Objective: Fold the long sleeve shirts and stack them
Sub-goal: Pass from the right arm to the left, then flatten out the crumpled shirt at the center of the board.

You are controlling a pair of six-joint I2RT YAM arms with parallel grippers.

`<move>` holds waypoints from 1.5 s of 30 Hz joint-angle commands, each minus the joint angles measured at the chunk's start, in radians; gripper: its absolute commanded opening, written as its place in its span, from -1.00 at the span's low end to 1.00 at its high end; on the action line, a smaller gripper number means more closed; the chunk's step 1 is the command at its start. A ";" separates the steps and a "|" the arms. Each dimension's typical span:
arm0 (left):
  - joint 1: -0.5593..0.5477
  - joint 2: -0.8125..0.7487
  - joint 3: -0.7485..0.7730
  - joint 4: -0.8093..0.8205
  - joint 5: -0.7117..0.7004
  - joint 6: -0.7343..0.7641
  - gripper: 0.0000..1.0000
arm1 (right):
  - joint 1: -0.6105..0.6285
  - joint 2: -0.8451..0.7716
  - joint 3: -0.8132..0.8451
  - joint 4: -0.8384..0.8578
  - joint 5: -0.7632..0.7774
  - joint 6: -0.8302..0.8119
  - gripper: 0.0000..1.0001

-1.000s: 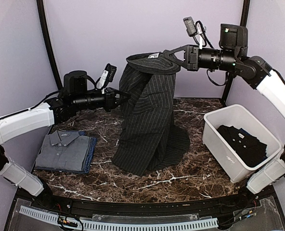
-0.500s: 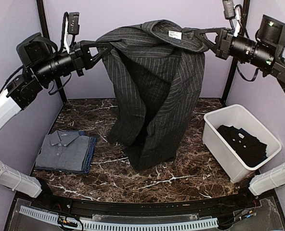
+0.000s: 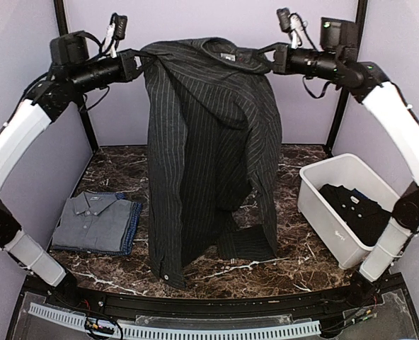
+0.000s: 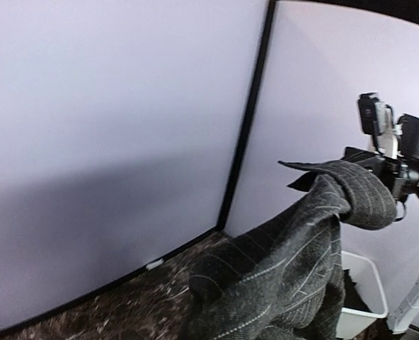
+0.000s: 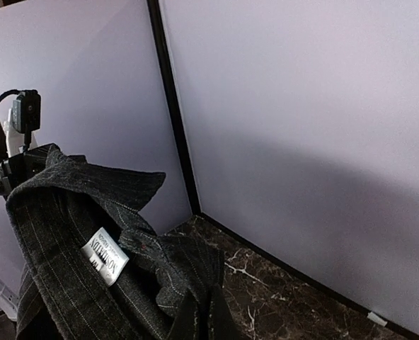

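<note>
The pinstriped shirt (image 3: 202, 156) hangs high over the middle of the bench (image 3: 294, 263), strung by its shoulders between the two hands. The left hand (image 3: 140, 65) is pinched tight on the shoulder at its side, and the right hand (image 3: 270, 60) on the other. Both are closed down on cloth and hold nothing else. In the left wrist view the fingers are buried under folds of fabric. The collar (image 3: 220, 51) sags between the hands, and the right wrist view shows the neck label (image 5: 105, 258) turned toward that camera. The body drops straight down with its front open and one side hanging lower. The hem seems to reach the bench toward the near edge, but I cannot tell whether it rests there or only brushes it.

At the near left corner a folded grey shirt (image 3: 96, 216) lies on a blue shirt (image 3: 133, 232). By the right edge stands a white tub (image 3: 321, 205) with a black shirt (image 3: 357, 211) in it.

The cloth looks thin, light and quite limp. It should sag, twist and trail its sleeves wherever it is not supported. It is not fragile, though a single layer could creep out of a pinch. The shoulder seams and collar ends, where the fabric is doubled, look like the surest places to hold. Laying it flat probably calls for both hands level and well apart.
</note>
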 commanded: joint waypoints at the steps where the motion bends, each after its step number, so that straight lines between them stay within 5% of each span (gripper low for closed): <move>1: 0.181 0.230 0.010 -0.188 -0.139 -0.142 -1.00 | -0.120 0.268 0.011 -0.022 -0.007 0.109 -1.00; 3: 0.222 0.357 0.011 -0.215 -0.118 -0.178 -1.00 | -0.142 0.402 0.063 -0.060 0.048 0.132 -0.92; 6: 0.247 0.530 0.011 -0.231 -0.128 -0.205 -1.00 | -0.140 0.569 0.183 -0.181 0.122 0.141 -0.25; 9: 0.252 0.619 0.023 -0.239 -0.152 -0.202 -0.94 | -0.105 0.553 0.113 -0.185 0.219 0.124 0.32; 13: 0.252 0.632 0.033 -0.254 -0.202 -0.203 0.08 | -0.054 0.393 -0.136 -0.097 0.347 0.123 0.74; 15: 0.251 0.619 0.028 -0.265 -0.206 -0.202 0.33 | -0.028 0.312 -0.297 -0.057 0.365 0.146 0.74; 19: 0.245 0.549 -0.046 -0.258 -0.217 -0.209 0.49 | 0.046 0.176 -0.563 0.041 0.366 0.215 0.62; 24: 0.203 0.428 -0.197 -0.234 -0.275 -0.209 0.70 | 0.115 0.143 -0.742 0.139 0.361 0.298 0.25; 30: 0.150 0.315 -0.343 -0.211 -0.339 -0.227 0.95 | 0.151 0.257 -0.773 0.184 0.374 0.351 -0.06; 36: 0.045 0.247 -0.518 -0.097 -0.203 -0.288 0.92 | 0.152 0.387 -0.742 0.195 0.398 0.377 -0.24; 45: -0.079 0.329 -0.611 -0.017 -0.138 -0.352 0.87 | 0.130 0.541 -0.643 0.084 0.581 0.368 -0.25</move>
